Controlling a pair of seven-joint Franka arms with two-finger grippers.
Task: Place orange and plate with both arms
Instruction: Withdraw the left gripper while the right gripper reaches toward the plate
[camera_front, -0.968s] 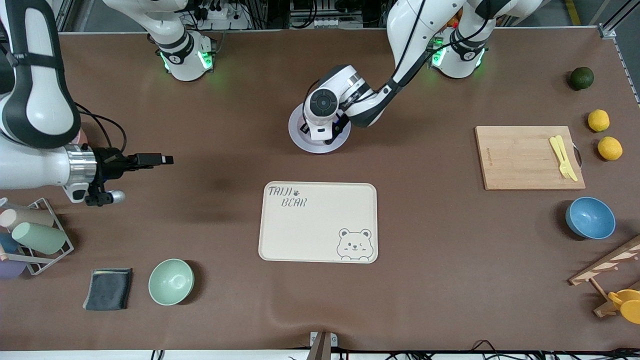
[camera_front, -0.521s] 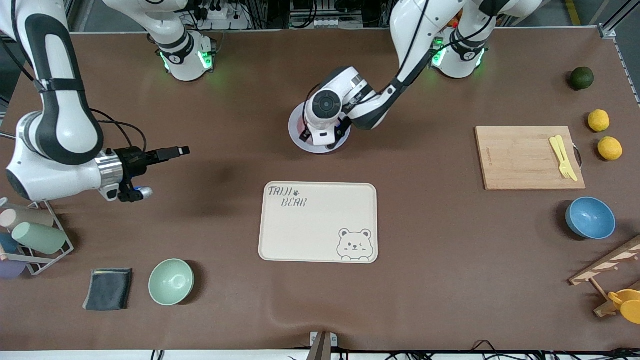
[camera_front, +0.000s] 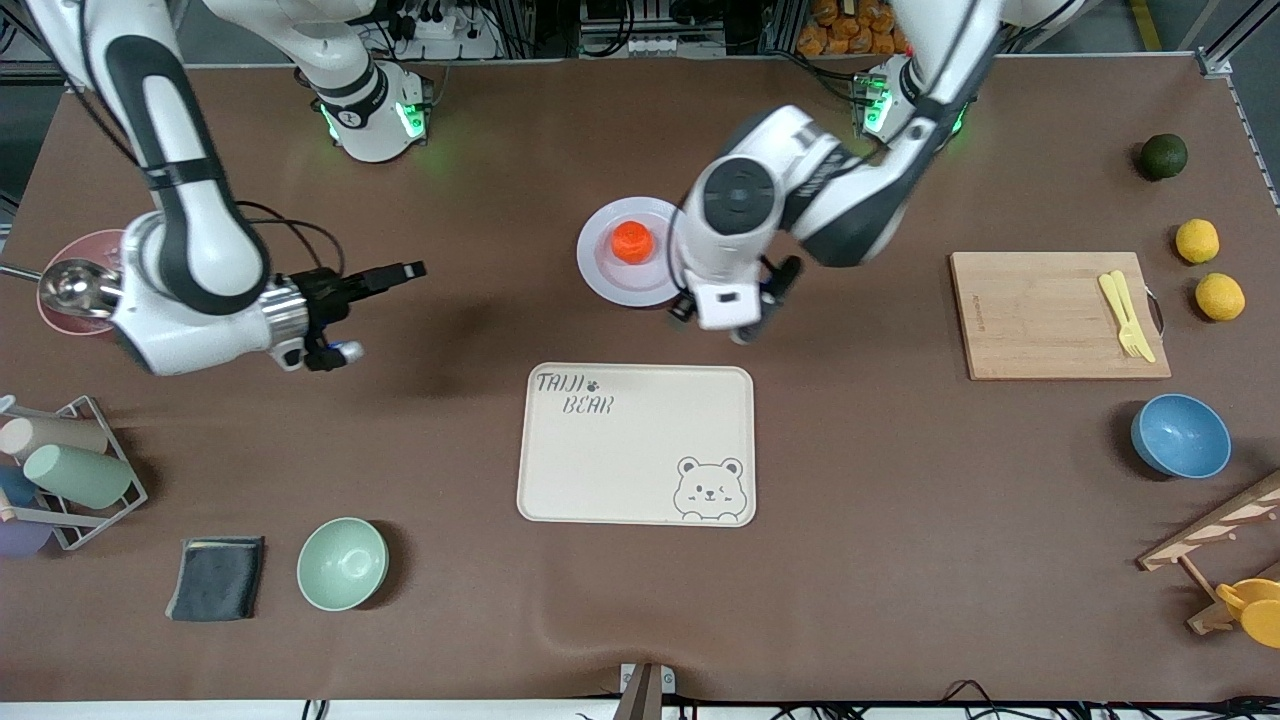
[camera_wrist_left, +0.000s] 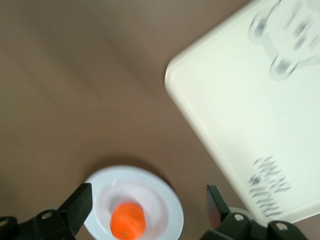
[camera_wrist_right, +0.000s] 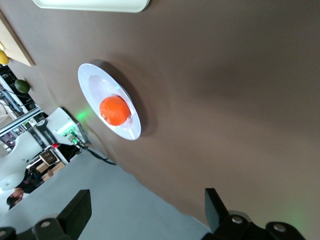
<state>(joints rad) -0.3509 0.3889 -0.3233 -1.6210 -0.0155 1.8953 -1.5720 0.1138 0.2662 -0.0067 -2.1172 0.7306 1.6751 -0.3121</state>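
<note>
Brown table (camera_front: 900, 560), orange (camera_front: 632, 241) on plate (camera_front: 603, 275), "TAIJI BEAR" tray (camera_front: 636, 443), both pincers released

The brown table (camera_front: 900, 600) carries the plate (camera_front: 600, 275), bear tray (camera_front: 636, 443), cutting board (camera_front: 1040, 315) and bowls (camera_front: 342, 563).

A robotics lab is shown. Two white arms (camera_front: 190, 230) are mounted on green-lit bases at a brown-matted counter (camera_front: 900, 560), with aluminium framing and cabling seen along its edge. Kitchen props are laid out, among them a bear-print tray (camera_front: 620, 450).
</note>
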